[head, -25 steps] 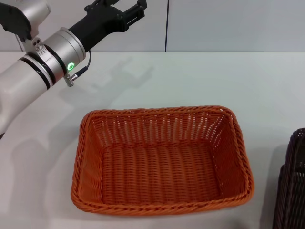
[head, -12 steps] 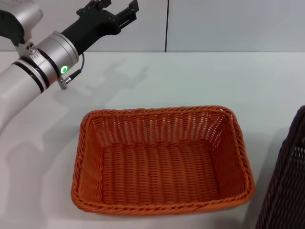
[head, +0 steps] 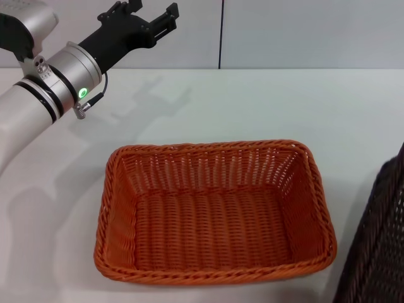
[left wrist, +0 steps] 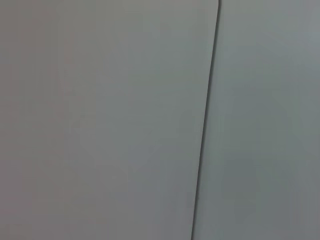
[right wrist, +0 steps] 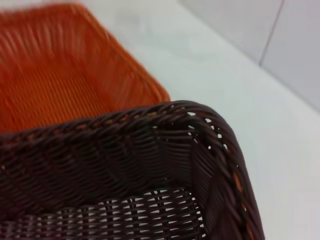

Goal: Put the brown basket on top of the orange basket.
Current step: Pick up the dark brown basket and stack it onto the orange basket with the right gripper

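In the head view, the orange basket (head: 213, 211) sits flat on the white table (head: 284, 107), in the centre and a little toward 7 o'clock, and its inside holds nothing. The brown basket (head: 377, 243) enters at about 4 o'clock, at the right edge; only a dark woven part of it shows, tilted, just beside the orange basket but apart from it. The left gripper (head: 149, 14) is raised at about 11 o'clock, well away from both baskets; its two fingers stand apart with nothing between them. The left wrist view shows only a plain grey wall (left wrist: 100, 120) with one dark seam. In the right wrist view, the braided rim and openwork side of the brown basket (right wrist: 125, 170) fill the near part, with the orange basket (right wrist: 60, 75) behind it at about 10 o'clock. The right gripper holds the brown basket raised by its rim.
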Robot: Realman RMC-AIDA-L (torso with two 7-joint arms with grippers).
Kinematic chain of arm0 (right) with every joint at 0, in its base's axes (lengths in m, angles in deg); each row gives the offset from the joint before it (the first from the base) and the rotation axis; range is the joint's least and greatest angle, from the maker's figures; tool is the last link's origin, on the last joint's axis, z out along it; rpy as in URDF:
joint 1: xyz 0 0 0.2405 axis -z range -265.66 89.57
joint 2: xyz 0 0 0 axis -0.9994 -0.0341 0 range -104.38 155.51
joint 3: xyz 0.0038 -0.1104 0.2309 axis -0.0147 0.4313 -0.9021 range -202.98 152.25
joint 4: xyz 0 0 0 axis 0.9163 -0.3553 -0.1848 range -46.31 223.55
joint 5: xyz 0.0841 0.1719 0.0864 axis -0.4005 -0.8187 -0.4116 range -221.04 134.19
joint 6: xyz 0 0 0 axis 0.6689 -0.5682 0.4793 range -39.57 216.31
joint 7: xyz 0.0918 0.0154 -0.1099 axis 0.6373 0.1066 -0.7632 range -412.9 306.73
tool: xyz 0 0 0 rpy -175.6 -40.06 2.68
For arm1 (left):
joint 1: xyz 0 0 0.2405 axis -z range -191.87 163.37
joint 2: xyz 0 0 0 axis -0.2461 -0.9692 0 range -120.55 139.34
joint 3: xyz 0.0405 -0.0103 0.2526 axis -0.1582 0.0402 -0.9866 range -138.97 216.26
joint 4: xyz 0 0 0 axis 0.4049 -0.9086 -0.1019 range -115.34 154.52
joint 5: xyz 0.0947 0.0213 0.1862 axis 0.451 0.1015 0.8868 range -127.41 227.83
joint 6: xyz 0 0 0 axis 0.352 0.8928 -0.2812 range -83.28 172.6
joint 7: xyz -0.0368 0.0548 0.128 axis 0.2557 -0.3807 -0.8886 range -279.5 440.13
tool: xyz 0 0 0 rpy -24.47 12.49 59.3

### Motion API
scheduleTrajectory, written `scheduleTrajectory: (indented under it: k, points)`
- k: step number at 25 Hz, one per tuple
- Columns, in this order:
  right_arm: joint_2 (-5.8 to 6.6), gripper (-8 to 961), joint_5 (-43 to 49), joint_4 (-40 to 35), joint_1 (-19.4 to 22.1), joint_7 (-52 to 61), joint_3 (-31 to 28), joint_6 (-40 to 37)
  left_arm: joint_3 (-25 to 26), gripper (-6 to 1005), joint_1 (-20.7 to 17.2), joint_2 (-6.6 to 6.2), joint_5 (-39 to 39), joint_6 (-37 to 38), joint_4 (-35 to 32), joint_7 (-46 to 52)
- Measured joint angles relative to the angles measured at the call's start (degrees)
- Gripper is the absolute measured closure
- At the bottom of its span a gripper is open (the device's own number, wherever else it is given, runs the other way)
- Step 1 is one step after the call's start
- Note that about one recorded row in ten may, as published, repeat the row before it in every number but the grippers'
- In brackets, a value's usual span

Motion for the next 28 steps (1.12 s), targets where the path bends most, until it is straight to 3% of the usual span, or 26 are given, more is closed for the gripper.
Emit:
scheduleTrajectory:
  k: [7,9,10,15,28]
  points:
    - [0.4,808,-6.42,1.14,0.77,-1.57,-1.59,-3.48,0.06,156,-0.05,-0.09,0.0,-0.26,-0.18,-0.08]
    - [0.99,811,-8.16,3.25,0.91,-2.87,-2.12,-4.1,0.07,156,-0.09,-0.1,0.0,-0.84,-0.29,-0.11]
    - [2.06,813,-9.83,6.35,1.01,-3.72,-2.59,-4.51,0.09,156,-0.08,-0.1,0.0,-1.06,-0.3,-0.11]
    - [3.7,811,-12.67,11.2,1.38,-5.47,-3.27,-5.45,0.19,156,0.2,-0.1,0.0,-2.61,-0.33,-0.67]
    - [4.56,807,-17.77,19.61,1.93,-11.03,-3.47,-9.1,0.26,156,2.0,-0.1,-0.1,-5.31,-0.42,-2.23]
